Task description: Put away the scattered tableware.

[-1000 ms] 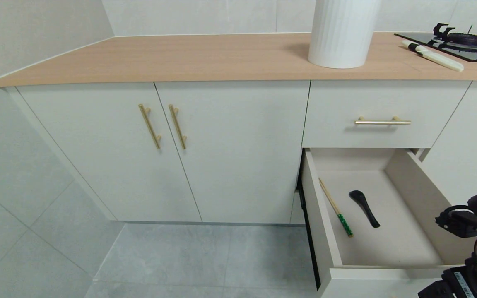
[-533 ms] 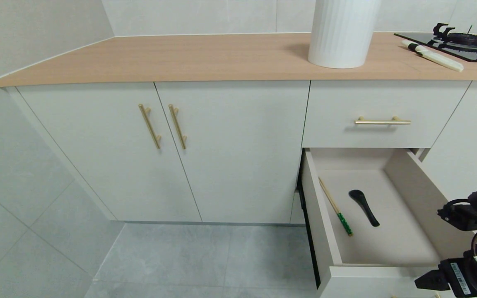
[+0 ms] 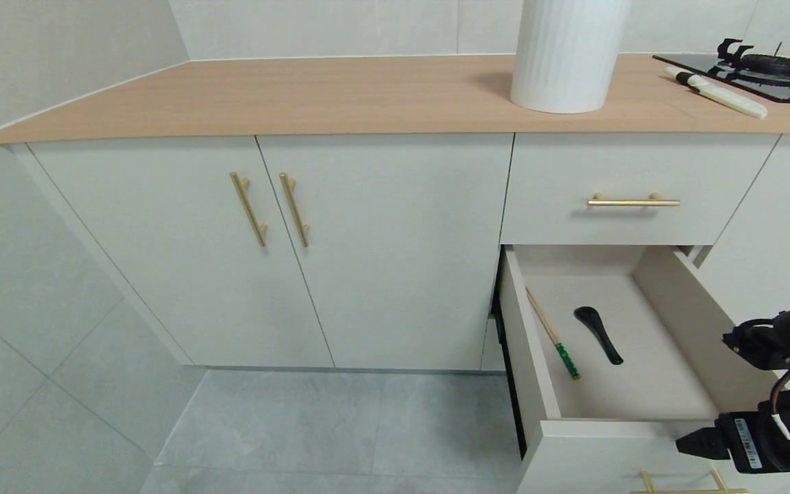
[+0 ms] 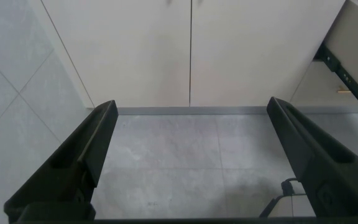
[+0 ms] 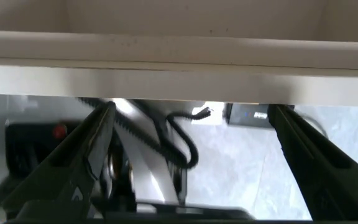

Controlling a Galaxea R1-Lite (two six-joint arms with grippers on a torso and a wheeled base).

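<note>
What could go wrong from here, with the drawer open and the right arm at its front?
The knife lies out on the countertop by the stove; shutting the drawer now would likely leave it unstored. The open right gripper sits close to the drawer front, so a finger could catch its edge or the gold handle below. The chopsticks and black spoon lie loose inside; a hard push may slide them.

Bare floor of drawer [image 3: 649, 374] right of spoon [image 3: 597, 335], chopsticks [image 3: 554, 334] along left wall.
</note>
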